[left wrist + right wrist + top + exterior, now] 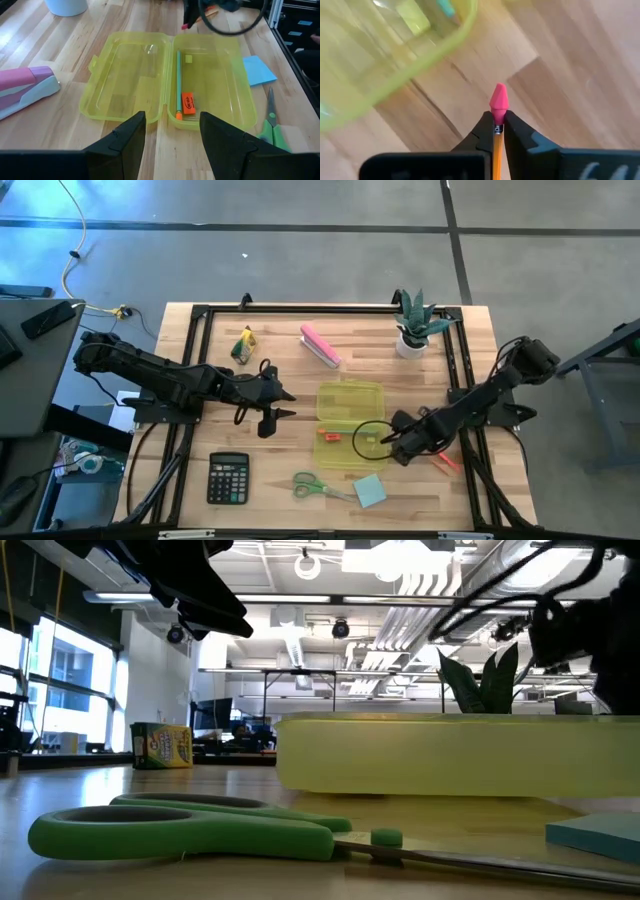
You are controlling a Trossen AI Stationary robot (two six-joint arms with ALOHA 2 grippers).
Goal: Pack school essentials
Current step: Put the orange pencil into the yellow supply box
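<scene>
The case [170, 80] holds a pencil and eraser; right gripper [497, 122] clamps another pencil [496, 150]; scissors [318, 486], pad [369, 490] wait; left gripper [170, 130] is spread, empty.

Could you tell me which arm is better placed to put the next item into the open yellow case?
The right. Its gripper is shut on a pencil with a pink eraser cap, right beside the yellow case. The left gripper is open and empty, hovering short of the case.

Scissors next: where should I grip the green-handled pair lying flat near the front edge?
Grip the green-handled scissors from straight above, probably at the pivot where handles meet blades. They lie flat, handles toward the black calculator, blade tips toward the light blue square note pad.
</scene>
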